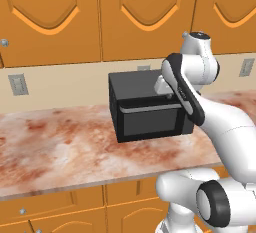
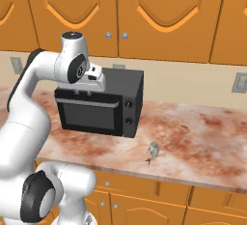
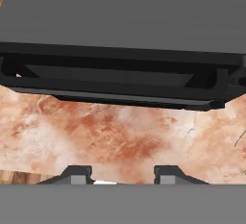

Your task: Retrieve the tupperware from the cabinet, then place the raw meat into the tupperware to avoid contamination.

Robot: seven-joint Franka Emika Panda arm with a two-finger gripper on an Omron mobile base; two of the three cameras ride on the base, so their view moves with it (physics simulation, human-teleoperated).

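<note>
The cabinet [image 2: 120, 11] spans the wall above the counter, its arched doors shut and small silver knobs [image 2: 108, 35] on them. The tupperware is out of view. The raw meat [image 2: 153, 152], a small grey piece, lies on the marbled counter [image 2: 193, 142] to the right of the black microwave [image 2: 101, 105]. My gripper [image 2: 83, 92] hangs just above the microwave's front top edge and points down. In the hand view the gripper [image 3: 122, 175] is open; its fingertips [image 3: 77, 174] stand apart with bare counter between them, and the microwave handle [image 3: 120, 81] lies beyond.
The microwave [image 1: 147, 107] stands mid-counter against the back wall. Wall outlets [image 1: 18, 84] [image 2: 240, 82] sit on the backsplash. Plain orange drawer fronts [image 1: 50, 204] run under the counter edge. Bare counter stretches to the left [image 1: 50, 142] of the microwave.
</note>
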